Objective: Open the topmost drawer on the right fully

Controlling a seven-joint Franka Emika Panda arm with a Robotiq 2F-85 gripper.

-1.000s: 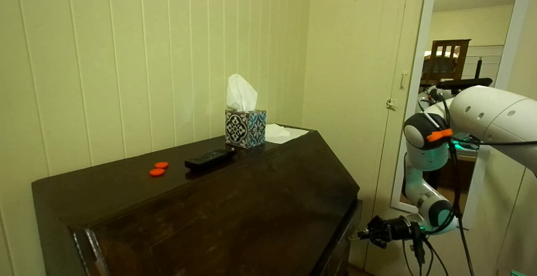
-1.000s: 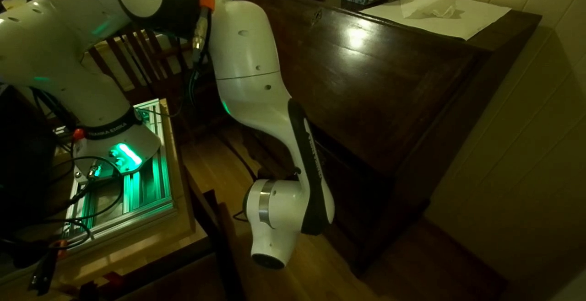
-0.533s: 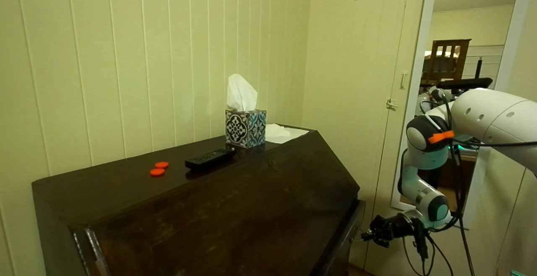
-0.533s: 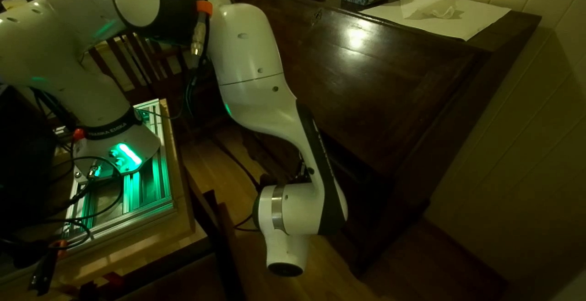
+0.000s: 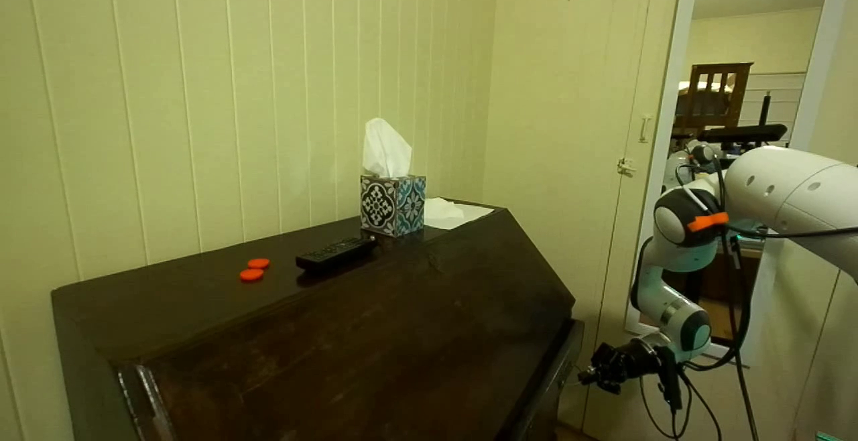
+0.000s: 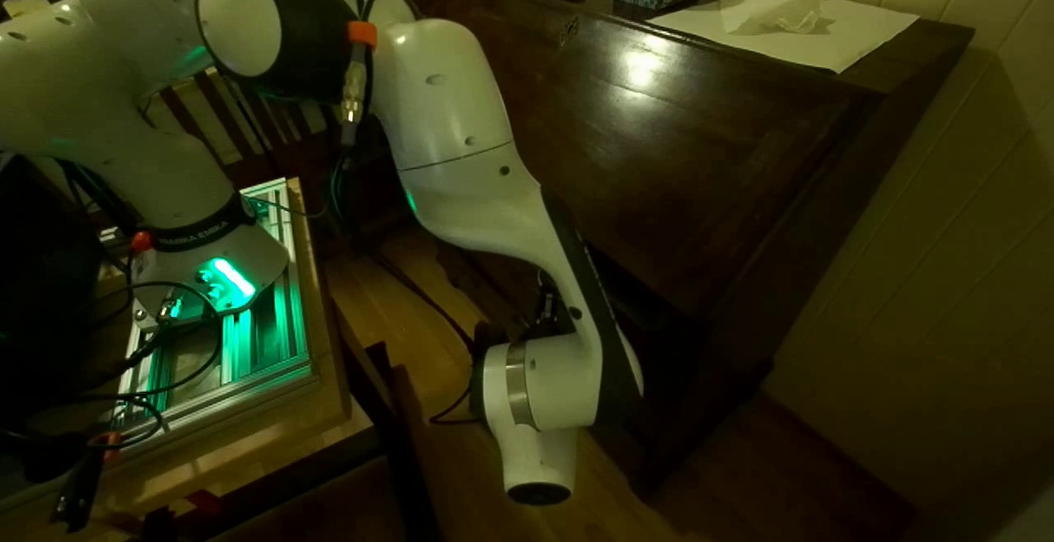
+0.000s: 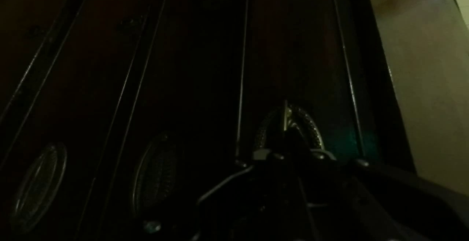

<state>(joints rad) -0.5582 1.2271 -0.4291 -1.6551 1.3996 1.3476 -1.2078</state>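
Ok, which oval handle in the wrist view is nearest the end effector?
The rightmost oval handle, close by the end effector; the middle one and leftmost one sit farther left.

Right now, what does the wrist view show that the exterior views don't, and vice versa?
Only the wrist view: the face of the oval pull at the gripper, plus two further oval pulls toward the picture's left.

Only the exterior views: the tissue box, remote control, white sheet and white arm; two red discs appear in an exterior view.

Shared: the dark desk in all three; the gripper also in an exterior view. It grips the pull.
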